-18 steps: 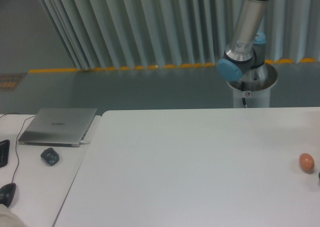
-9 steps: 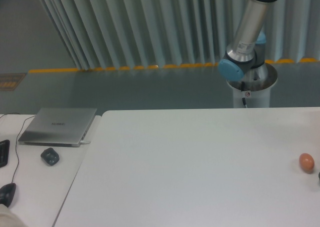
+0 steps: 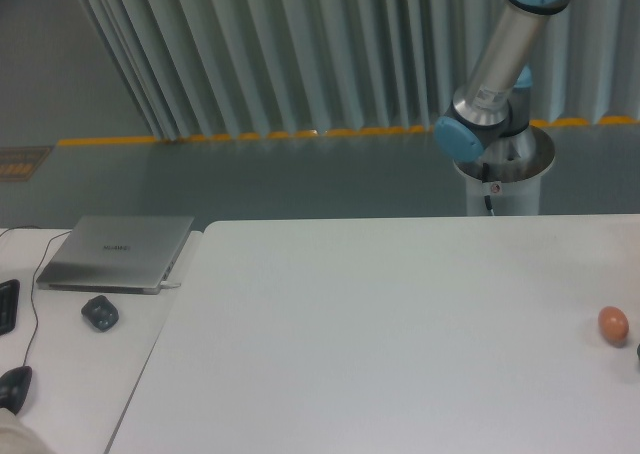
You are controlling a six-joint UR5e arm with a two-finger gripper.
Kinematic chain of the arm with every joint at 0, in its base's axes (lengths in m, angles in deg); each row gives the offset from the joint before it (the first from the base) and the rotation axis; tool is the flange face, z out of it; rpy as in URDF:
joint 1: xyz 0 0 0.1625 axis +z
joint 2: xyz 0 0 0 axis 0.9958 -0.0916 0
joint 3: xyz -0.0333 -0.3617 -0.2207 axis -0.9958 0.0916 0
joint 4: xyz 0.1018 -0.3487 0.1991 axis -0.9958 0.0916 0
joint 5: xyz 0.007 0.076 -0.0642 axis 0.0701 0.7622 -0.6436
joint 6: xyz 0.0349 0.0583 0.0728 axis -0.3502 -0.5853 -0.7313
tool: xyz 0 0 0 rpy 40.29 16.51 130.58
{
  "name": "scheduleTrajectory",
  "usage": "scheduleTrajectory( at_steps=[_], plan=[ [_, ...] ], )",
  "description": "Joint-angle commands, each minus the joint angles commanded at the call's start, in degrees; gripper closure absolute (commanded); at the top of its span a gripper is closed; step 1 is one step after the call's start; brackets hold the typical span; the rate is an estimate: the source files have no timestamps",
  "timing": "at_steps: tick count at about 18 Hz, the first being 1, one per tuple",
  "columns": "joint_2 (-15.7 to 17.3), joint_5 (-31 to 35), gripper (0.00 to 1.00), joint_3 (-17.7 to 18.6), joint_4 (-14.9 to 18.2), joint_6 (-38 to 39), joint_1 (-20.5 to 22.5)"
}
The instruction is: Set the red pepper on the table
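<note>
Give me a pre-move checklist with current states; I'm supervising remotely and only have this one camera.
1. Red pepper in view: not ok; it appears nowhere in the frame.
2. Gripper in view: not ok; only the arm shows, running out of the top edge.
3. Grip on the pepper: cannot tell, with both out of frame.
4. Free drop area on the table: ok; its middle is bare white surface.
5. Objects to avoid: ok; the orange-brown egg-shaped object sits near the right edge, away from the middle.
6. Side desk: ok; the closed laptop and mouse lie off the table.
</note>
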Motion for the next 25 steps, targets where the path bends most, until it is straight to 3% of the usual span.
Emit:
scheduleTrajectory(
  at_steps=[3,12,21,25],
  plan=[
    [0.0,-0.26,0.99,0.0,0.0,2.01,-0.26],
    [-0.44,-1.31,1.0,-2.55,0.18,17.75,-5.1],
    [1.41,-1.41,0.99,-3.08,2.11,14.25,-4.04],
    [3.69,-1.06,0.99,-2.99,6.5,11.36,-3.52]
  ],
)
